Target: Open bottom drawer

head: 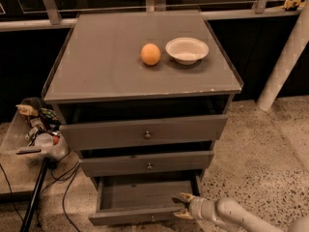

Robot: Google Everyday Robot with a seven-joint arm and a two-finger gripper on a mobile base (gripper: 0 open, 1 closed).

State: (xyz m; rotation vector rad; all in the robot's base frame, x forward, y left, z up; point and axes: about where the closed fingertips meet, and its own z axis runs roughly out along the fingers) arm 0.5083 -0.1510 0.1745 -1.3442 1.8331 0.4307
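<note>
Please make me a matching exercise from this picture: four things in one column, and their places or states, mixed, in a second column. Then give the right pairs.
1 orange
2 white bowl
3 bottom drawer
4 gripper

A pulled out
B on cabinet top, further right
C at the lowest drawer's right front corner
D on cabinet top, further left

Pairs: 1-D, 2-B, 3-A, 4-C

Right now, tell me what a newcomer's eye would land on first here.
The bottom drawer stands pulled out at the foot of the grey cabinet, with the open tool at its front right corner. On top, an orange sits beside a white bowl.
</note>
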